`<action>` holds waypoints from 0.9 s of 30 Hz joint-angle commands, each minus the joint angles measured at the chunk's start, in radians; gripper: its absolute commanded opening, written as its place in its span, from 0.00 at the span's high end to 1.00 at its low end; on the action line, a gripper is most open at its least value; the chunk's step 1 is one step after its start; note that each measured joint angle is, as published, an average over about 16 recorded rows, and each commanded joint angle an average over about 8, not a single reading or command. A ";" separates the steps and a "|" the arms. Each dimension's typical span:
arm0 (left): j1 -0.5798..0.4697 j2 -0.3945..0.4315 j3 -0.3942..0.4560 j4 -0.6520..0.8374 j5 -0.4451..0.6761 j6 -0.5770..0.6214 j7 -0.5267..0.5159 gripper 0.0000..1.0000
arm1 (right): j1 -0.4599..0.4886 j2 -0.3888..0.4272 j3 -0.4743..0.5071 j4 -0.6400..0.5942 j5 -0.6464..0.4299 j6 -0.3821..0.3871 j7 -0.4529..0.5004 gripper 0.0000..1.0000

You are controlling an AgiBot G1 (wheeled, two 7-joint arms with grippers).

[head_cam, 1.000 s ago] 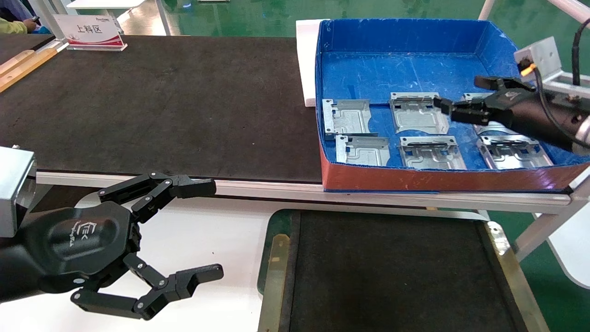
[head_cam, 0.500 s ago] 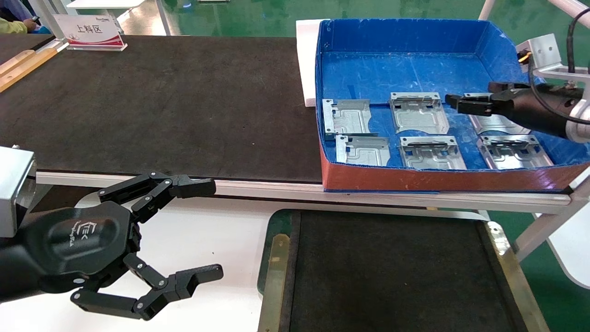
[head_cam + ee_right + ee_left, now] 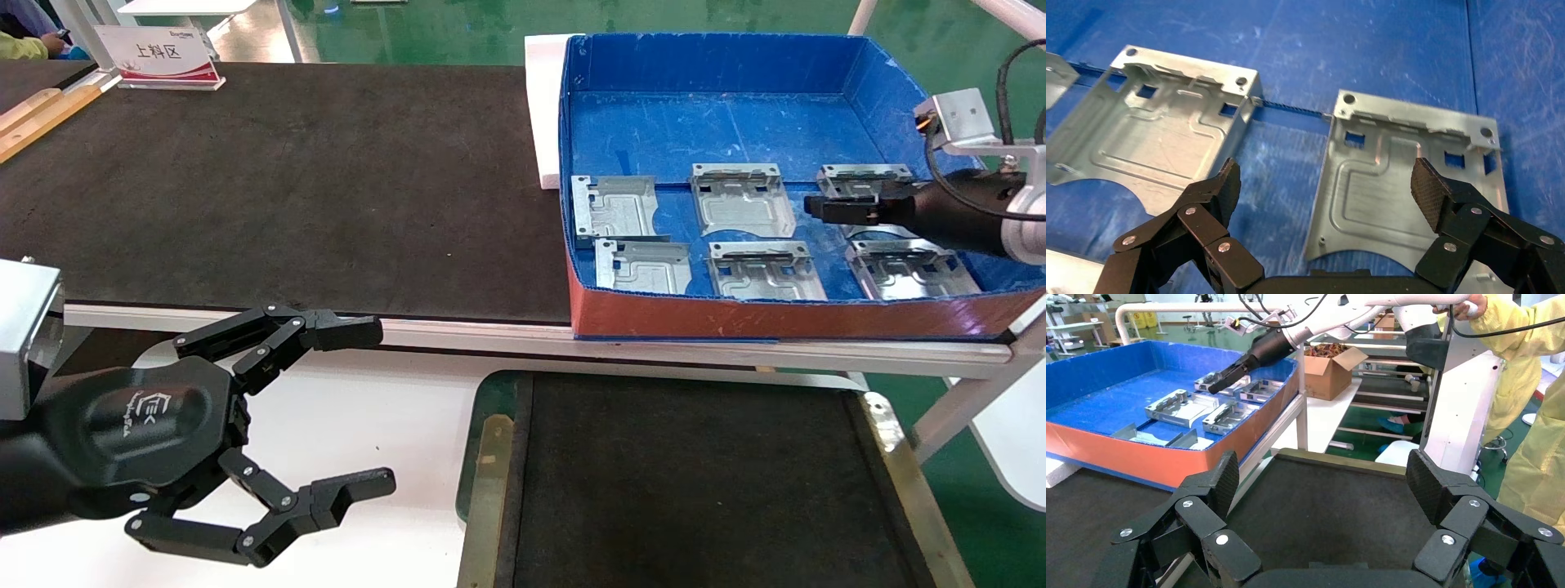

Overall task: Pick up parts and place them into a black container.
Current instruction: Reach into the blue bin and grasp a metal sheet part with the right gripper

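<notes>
Several silver-grey parts lie in two rows on the floor of the blue box [image 3: 719,122]. My right gripper [image 3: 821,208] hovers low over the back-right part [image 3: 858,175], open and empty. In the right wrist view my right gripper [image 3: 1326,182] has one jaw on each side of that part's [image 3: 1407,184] left edge, and the middle back part [image 3: 1162,135] lies beside it. The black container [image 3: 488,465], with a brass rim, sits empty in front of me. My left gripper [image 3: 377,407] is open and parked to its left; in the left wrist view my left gripper [image 3: 1321,478] faces the container's floor [image 3: 1333,508].
The blue box has a red front wall [image 3: 776,314] and stands on the right end of a long black mat-covered table [image 3: 286,180]. A white sign [image 3: 159,53] stands at the back left. A person in yellow [image 3: 1535,416] stands beyond the frame.
My right gripper has drawn back to the right, from over the middle back part to the back-right part, and dropped lower. The left arm has not moved.
</notes>
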 commanded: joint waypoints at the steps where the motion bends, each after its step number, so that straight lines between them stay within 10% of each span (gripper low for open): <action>1: 0.000 0.000 0.000 0.000 0.000 0.000 0.000 0.00 | 0.005 -0.003 -0.007 -0.009 -0.009 0.007 0.012 0.09; 8: 0.000 0.000 0.000 0.000 0.000 0.000 0.000 0.00 | 0.005 -0.008 -0.018 -0.018 -0.025 0.026 0.028 0.97; 27: 0.000 0.000 0.000 0.000 0.000 0.000 0.000 0.00 | 0.000 -0.013 -0.022 0.006 -0.031 0.023 0.025 1.00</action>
